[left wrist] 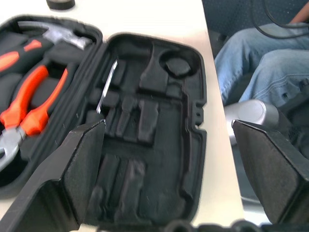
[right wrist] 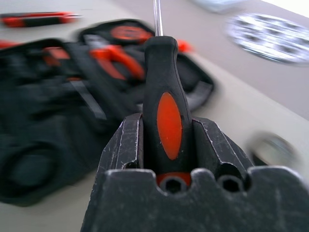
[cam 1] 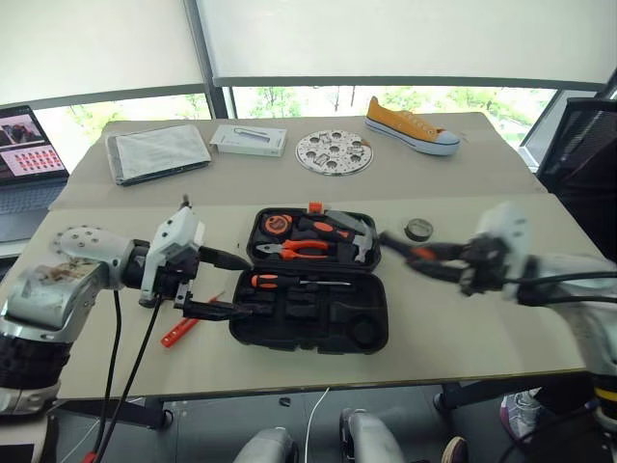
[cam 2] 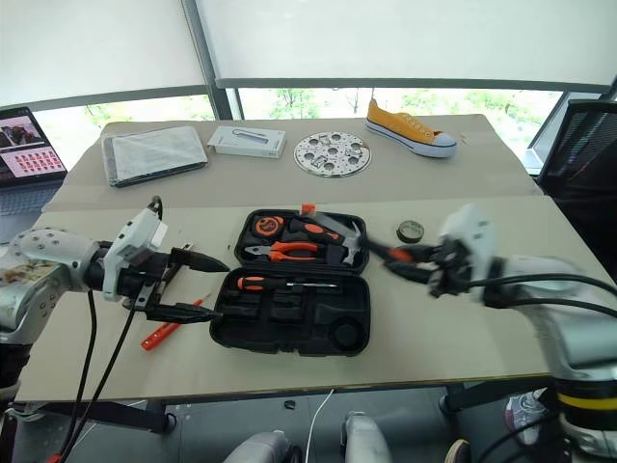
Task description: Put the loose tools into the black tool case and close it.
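Carrying screwdriver (right wrist: 164,101) clamped in right tool (right wrist: 166,140) just right of open case (cam 1: 310,318); aligning shaft with empty front recess, lowering flat. Left tool (cam 1: 214,285) hovering wide at case's left edge.

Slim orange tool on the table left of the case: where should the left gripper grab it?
Grip the slim orange tool at mid-length, from above, with the open left gripper. It lies flat and diagonal on the table, so probably best to straddle its narrow width.
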You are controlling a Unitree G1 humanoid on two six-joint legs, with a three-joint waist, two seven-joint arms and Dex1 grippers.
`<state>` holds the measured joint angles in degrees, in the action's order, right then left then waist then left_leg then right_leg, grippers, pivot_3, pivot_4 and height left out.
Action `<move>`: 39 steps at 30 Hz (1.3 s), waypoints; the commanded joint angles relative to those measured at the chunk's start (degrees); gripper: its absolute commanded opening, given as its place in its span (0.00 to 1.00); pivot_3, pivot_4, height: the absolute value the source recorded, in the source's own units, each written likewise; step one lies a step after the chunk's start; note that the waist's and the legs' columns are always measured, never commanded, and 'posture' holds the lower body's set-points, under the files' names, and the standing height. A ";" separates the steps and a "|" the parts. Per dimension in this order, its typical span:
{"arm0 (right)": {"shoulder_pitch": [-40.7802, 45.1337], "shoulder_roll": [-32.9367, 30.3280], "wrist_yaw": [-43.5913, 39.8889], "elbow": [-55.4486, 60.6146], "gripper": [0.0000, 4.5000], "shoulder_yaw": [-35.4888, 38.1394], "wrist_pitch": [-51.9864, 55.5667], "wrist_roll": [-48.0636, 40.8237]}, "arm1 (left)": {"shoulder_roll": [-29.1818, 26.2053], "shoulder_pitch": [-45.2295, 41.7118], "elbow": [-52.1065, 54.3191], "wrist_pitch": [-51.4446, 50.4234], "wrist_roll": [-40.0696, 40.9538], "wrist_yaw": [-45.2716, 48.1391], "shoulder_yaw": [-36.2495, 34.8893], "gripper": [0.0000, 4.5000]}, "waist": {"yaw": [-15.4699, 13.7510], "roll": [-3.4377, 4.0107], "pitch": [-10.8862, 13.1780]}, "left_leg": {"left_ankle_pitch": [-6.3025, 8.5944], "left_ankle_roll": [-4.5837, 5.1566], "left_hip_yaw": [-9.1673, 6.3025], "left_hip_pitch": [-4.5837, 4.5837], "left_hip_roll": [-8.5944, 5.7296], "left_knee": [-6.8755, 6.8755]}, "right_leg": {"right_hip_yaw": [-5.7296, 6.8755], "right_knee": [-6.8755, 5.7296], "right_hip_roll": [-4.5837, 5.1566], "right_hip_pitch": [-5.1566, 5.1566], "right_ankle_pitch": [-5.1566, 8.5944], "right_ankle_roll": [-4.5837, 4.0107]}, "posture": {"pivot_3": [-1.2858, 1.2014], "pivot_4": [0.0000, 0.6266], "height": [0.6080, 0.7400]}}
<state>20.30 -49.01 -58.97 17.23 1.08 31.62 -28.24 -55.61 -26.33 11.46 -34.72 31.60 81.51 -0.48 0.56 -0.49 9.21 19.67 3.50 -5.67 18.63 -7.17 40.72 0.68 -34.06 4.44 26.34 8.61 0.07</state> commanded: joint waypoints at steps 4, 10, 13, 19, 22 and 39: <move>8.61 4.69 -5.29 -5.31 0.23 -16.51 -11.07 13.12 | -1.94 3.28 4.78 1.23 1.09 -2.34 -4.31 1.00 | -0.40 -0.04 0.03 | 0.01 0.02 0.01 0.04 -0.07 0.05 | 0.06 0.01 0.00 0.04 -0.01 0.01 | 0.52 0.24 0.98; 11.88 8.05 -5.16 -11.84 0.23 -18.72 -11.99 16.64 | -2.20 5.79 6.74 0.74 1.65 -4.38 -6.24 1.00 | -0.60 -0.04 0.03 | 0.02 0.01 0.00 0.06 -0.08 0.04 | 0.08 -0.01 -0.04 0.12 -0.02 -0.03 | 0.52 0.24 0.98; 12.57 8.68 -5.72 -12.87 0.23 -18.16 -10.91 16.38 | -2.30 6.22 7.17 0.54 1.79 -5.08 -6.80 1.00 | -0.46 -0.04 0.03 | 0.03 -0.04 0.01 0.07 -0.02 0.03 | 0.07 -0.03 -0.04 0.17 -0.05 -0.12 | 0.52 0.24 0.98; 10.99 7.42 -7.98 -13.22 0.23 -18.11 -13.79 17.42 | -2.28 6.29 6.70 0.82 1.87 -6.03 -7.22 1.00 | -0.49 -0.04 0.03 | 0.02 -0.07 0.01 0.07 -0.03 0.03 | 0.07 -0.03 -0.05 0.17 -0.05 -0.14 | 0.52 0.24 0.98; 11.01 7.72 -7.86 -13.83 0.23 -18.20 -13.78 17.97 | -1.83 6.05 6.19 1.32 1.57 -6.77 -6.94 1.00 | -0.38 -0.04 0.03 | 0.02 -0.07 0.01 0.07 -0.03 0.02 | 0.07 -0.03 -0.05 0.17 -0.05 -0.14 | 0.52 0.24 0.98; 14.51 13.34 -2.62 -7.44 0.99 -14.41 -0.42 11.37 | -1.04 3.15 3.75 2.34 1.22 -6.81 -4.54 1.00 | -0.28 -0.04 0.03 | 0.02 -0.07 0.01 0.10 -0.03 0.01 | 0.07 -0.03 -0.05 0.22 -0.06 -0.14 | 0.52 0.24 0.98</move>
<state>34.31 -35.96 -62.53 8.74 -13.79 30.68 -16.80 -56.57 -22.12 14.82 -33.36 32.80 74.66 -4.62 0.28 -0.53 9.24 19.70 3.43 -5.66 18.77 -7.21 40.72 0.75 -34.09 4.40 26.60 8.56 -0.07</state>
